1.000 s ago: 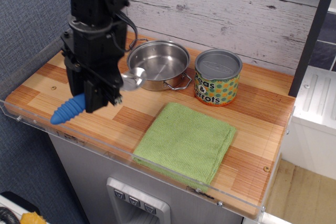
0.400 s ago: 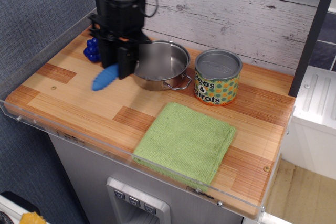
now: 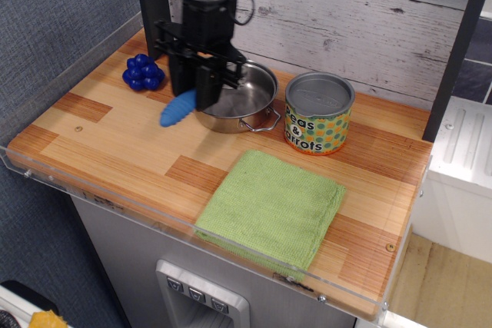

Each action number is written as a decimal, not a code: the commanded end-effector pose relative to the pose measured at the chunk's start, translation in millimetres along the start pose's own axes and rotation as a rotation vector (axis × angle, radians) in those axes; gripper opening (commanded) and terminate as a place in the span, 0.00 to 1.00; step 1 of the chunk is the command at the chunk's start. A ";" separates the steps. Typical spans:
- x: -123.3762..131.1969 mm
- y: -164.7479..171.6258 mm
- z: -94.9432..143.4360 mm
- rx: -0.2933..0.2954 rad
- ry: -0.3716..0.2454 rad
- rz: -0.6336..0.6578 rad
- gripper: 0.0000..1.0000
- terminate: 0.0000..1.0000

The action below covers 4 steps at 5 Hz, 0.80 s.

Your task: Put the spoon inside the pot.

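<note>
The all-black, blocky metal robot arm [image 3: 201, 5] has thin black cables looping beside its wrist above boxy black gripper [image 3: 201, 86] fingers.

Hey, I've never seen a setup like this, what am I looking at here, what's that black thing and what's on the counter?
The picture comes from one camera looking down at a wooden counter from the front. The black thing is a robot arm; its gripper holds a spoon by its blue handle, which sticks out toward the left beside a small steel pot. The spoon's bowl is hidden behind the gripper. Also on the counter: a tin can labelled peas and carrots, a folded green cloth, and a dark-blue grape cluster at the back left.
</note>
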<state>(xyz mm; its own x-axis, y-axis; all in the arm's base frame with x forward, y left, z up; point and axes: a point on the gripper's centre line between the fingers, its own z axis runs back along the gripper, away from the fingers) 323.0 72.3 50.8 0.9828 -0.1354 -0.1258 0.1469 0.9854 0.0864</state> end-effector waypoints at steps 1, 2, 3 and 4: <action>10.5 0.4 6.0 0.020 -0.020 -0.012 0.00 0.00; 9.8 0.6 2.6 0.020 -0.008 -0.010 1.00 0.00; 7.4 3.5 1.3 0.005 -0.011 -0.025 1.00 0.00; 2.0 5.7 5.3 -0.030 -0.044 0.001 1.00 0.00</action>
<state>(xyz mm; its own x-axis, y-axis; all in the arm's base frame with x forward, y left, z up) 325.4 73.7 37.7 0.9805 -0.1402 -0.1380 0.1463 0.9886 0.0353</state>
